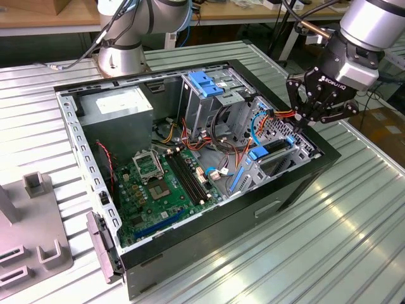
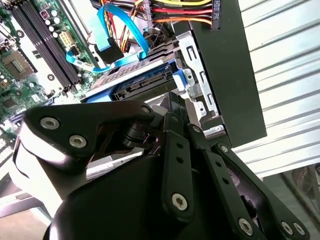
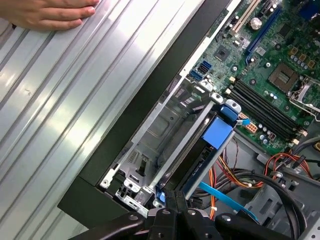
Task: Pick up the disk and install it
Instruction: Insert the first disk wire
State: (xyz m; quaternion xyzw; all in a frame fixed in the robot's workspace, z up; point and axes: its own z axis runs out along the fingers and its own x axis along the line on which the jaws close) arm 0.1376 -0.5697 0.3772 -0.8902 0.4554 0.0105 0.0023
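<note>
Ribbed silver metal makes up the table point(image 1: 354, 240), and an open black computer case point(image 1: 190, 253) lies on it with its insides facing up. I can see a green circuit board point(image 1: 158, 190) on the case floor, and a grey power box point(image 1: 117, 107) in the far corner. A metal cage with a blue handle point(image 1: 205, 85) stands near the middle at the back. Red, yellow and orange wires point(image 2: 175, 12) and a flat blue cable point(image 2: 112, 27) run above the corner where I am working.

The disk point(image 1: 278, 147) sits inside a metal slot in the corner of the case, towards the exterior view's right. It looks flat and thin. In the second wrist view the disk point(image 2: 120, 71) shows a grey top, with a bright blue plastic rail point(image 2: 150, 77) along its side and a dark end under that. In the first wrist view I see the disk point(image 3: 200, 167) from its thin dark edge, with a blue tab point(image 3: 218, 132) at one end.

My gripper point(image 1: 302, 121) hangs over that corner, just above the slot. In both wrist views the gripper point(image 2: 172, 102) point(image 3: 175, 196) has its two black fingers pressed together with nothing between them. Their tips are very near the end of the disk, but I cannot tell if they touch it.

A person's hand point(image 3: 47, 12) lies flat on the table, well apart from the case.
</note>
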